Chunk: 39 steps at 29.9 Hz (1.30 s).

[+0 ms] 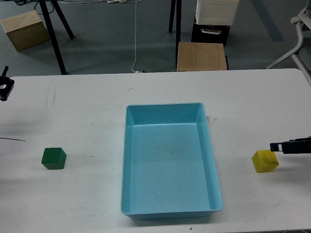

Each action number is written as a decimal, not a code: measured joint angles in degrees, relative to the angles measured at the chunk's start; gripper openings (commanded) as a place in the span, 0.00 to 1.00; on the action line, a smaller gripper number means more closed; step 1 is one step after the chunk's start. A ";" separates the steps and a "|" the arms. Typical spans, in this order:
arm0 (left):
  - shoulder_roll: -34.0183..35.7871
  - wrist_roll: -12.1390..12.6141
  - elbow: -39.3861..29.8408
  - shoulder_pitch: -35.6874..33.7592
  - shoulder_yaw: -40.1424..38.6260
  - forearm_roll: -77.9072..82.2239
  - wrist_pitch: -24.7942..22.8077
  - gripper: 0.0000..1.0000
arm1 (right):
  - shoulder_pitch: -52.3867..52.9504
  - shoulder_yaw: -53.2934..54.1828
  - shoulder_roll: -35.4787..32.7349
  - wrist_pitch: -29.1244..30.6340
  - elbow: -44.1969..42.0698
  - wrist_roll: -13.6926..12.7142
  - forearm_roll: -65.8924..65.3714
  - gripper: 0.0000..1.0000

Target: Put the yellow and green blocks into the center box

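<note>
Both cubes out on the table, light-blue rectangular plastic bin point(171, 206) sits centre frame, nothing visible inside it.

Small dark green matte cube point(53, 158) lies at left-centre on the white table point(87, 111), well apart from the bin. Small bright yellow matte cube point(265, 161) lies at right-centre, also outside the bin. Right gripper point(275, 146) comes in from the right edge, tip just above-right of the yellow cube (fingers dark, can't tell spread or pressed together). Left gripper point(5, 86) at upper-left edge, mostly cropped, state unclear.
</note>
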 measured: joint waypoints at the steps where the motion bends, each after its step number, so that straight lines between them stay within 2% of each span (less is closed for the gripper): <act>1: -0.01 0.00 0.03 0.00 0.00 0.01 0.00 1.00 | -0.26 -0.34 -0.93 0.00 0.02 0.00 1.43 0.99; 12: -0.44 0.21 0.30 0.01 0.06 0.23 0.00 1.00 | -3.57 -4.90 -4.83 0.00 -0.73 0.00 9.70 0.99; 20: -2.23 -0.02 1.06 -0.08 -0.04 3.85 0.00 1.00 | -8.02 -5.51 -0.25 -2.12 -6.71 0.00 21.12 0.99; 30: -2.56 -0.04 1.84 -0.44 -0.08 3.95 0.00 1.00 | -4.67 -5.35 1.16 -0.83 -8.31 0.00 26.07 0.99; 39: -2.51 0.01 1.85 -0.59 -0.08 3.95 0.00 1.00 | -1.32 -5.60 3.91 -0.01 -9.68 -6.43 26.82 0.99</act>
